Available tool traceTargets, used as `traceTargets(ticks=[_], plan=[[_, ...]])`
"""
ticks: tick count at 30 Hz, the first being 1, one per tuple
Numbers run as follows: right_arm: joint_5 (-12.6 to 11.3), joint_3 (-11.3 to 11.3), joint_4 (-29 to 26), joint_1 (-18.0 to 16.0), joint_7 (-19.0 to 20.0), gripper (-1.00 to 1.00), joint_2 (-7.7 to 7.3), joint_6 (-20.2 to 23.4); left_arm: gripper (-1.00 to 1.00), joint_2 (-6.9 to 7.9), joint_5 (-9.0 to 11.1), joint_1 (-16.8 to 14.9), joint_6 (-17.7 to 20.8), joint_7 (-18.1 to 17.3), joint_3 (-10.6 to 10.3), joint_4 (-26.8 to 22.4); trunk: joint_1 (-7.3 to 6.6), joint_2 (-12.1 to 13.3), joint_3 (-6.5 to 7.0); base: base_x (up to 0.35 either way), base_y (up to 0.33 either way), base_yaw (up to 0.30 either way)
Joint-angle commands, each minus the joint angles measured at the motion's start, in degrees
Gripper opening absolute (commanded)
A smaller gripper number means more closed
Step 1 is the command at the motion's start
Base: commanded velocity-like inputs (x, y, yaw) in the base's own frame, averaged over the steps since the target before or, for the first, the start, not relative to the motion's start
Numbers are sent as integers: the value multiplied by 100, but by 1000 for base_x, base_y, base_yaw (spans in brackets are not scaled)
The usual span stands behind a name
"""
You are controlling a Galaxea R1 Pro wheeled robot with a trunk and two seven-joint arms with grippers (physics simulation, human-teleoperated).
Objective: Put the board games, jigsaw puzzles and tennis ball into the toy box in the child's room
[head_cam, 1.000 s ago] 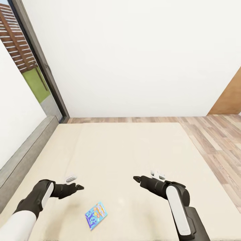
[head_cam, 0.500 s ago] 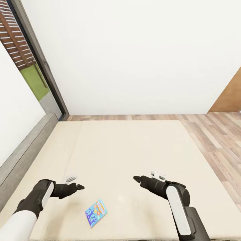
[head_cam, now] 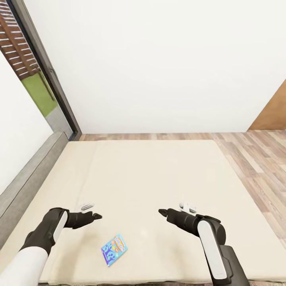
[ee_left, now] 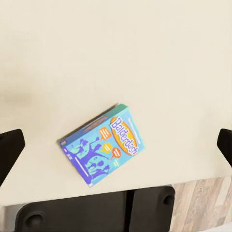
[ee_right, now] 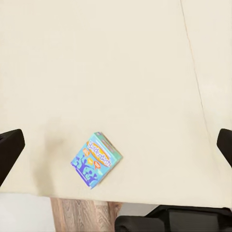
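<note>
A small blue board game lies flat on the beige mattress of the bed, close to its near edge and between my two arms. My left gripper hovers open above the mattress, just beyond and left of the box. My right gripper is open too, further right of the box. The left wrist view shows the blue board game between the spread fingertips. In the right wrist view the blue board game sits near the bed's edge. The other games, the puzzles, the ball, the toy box and the table are out of view.
The grey headboard runs along the bed's left side, under a tall dark-framed window. Wood-plank floor lies right of and beyond the bed, in front of a white wall. A brown door shows at the far right.
The whole picture has shifted slightly, so the camera moved and the bed sits a little higher in view. My left gripper has risen and edged forward a little. The blue game lies as before.
</note>
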Motion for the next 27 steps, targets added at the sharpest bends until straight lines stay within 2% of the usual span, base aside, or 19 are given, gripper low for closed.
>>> traceTargets(ticks=[1, 7, 14, 16, 18, 21, 27], plan=[[-61, -4, -6, -5, -55, 100, 6, 20, 100, -11, 46, -10, 46, 138, 19, -10, 3, -11, -19, 0, 0, 0], [-61, -5, -6, -4, -53, 100, 35, 15, 100, -39, 93, -24, 58, 413, 45, -20, 3, -11, -76, 0, 0, 0], [-61, -5, -6, -4, -53, 100, 43, 10, 100, -67, 95, -26, 183, 352, 44, -27, 3, -11, -142, 0, 0, 0], [-61, -5, -6, -4, -52, 100, 42, 7, 100, -50, 118, -26, 393, 142, 43, -43, 3, -11, -161, 0, 0, 0], [-61, -5, -6, -4, -51, 100, 41, 5, 100, -33, 136, -26, 576, -217, 35, -56, 3, -11, -179, 0, 0, 0], [-61, -5, -6, -4, -51, 100, 40, 7, 100, -23, 121, -27, 719, -906, 1, -70, 3, -11, -208, 0, 0, 0], [-61, -5, -6, -4, -51, 100, 28, 8, 100, -6, 104, -27, 759, -1195, -7, -75, 3, -11, -264, 0, 0, 0]])
